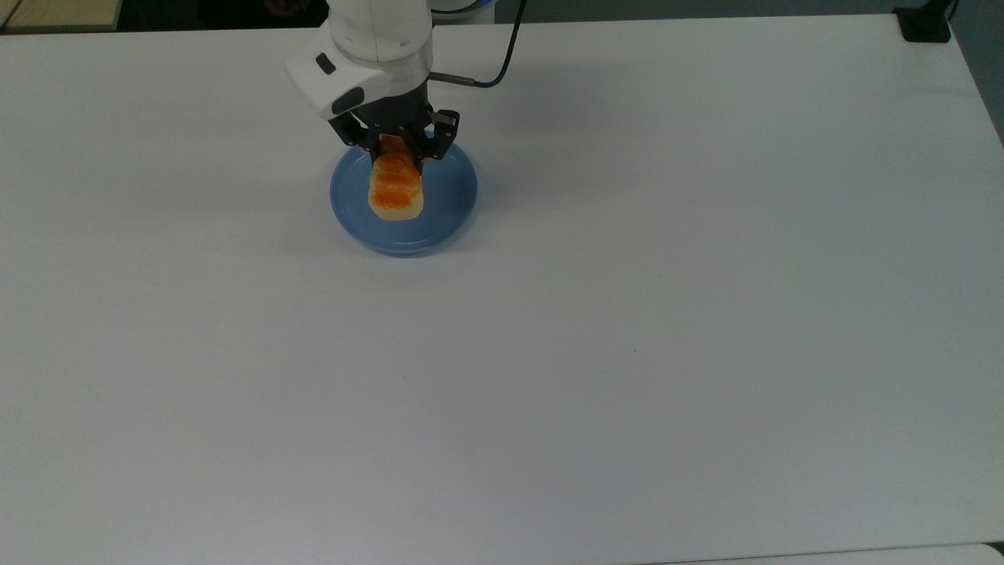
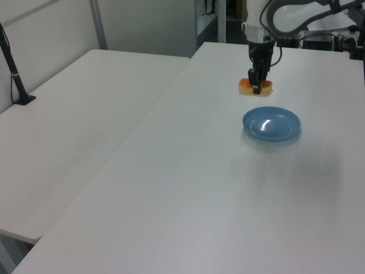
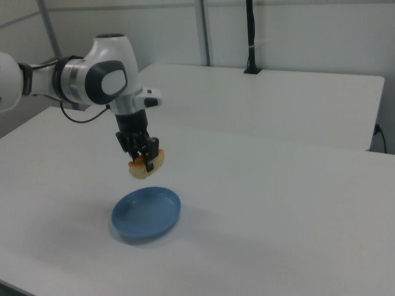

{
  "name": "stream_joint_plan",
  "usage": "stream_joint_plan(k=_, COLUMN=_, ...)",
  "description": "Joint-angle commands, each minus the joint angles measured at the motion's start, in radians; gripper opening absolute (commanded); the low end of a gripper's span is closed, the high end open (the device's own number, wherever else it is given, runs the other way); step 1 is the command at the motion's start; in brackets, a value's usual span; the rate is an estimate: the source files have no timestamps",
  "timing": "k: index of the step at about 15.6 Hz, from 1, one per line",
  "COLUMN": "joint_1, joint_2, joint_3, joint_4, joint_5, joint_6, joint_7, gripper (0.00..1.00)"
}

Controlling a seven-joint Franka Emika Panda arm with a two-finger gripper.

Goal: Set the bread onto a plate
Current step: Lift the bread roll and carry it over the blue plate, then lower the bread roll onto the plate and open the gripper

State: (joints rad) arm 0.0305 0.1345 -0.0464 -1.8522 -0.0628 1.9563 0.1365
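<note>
My gripper is shut on the bread, an oblong loaf with glossy orange-brown humps and pale sides. The bread hangs in the air above the plate, clear of it, as the right view shows. In the left view the bread sits in the gripper just beyond the far rim of the plate. The light-blue round plate lies flat on the white table, and in the top view the loaf overlaps its middle.
The white table spreads wide around the plate. A second white table stands beside it in the left view, with a black post clamped at its edge. A black cable trails from the arm.
</note>
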Motion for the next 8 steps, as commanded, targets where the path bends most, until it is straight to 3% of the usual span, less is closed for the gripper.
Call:
stream_joint_plan(k=1, joint_1=-0.004, joint_2=-0.088, joint_3=0.005, joint_4=-0.178, joint_5=-0.028, joint_6=0.085, joint_7=-0.020, gripper=0.48)
stream_joint_plan(k=5, joint_1=-0.001, joint_2=-0.089, joint_3=0.005, joint_4=-0.286, joint_5=-0.064, joint_6=0.208, joint_7=-0.011, gripper=0.44)
stream_joint_plan(k=8, joint_1=-0.007, joint_2=-0.082, joint_3=0.005, joint_4=-0.303, joint_5=-0.080, joint_6=0.225, joint_7=-0.009, gripper=0.44)
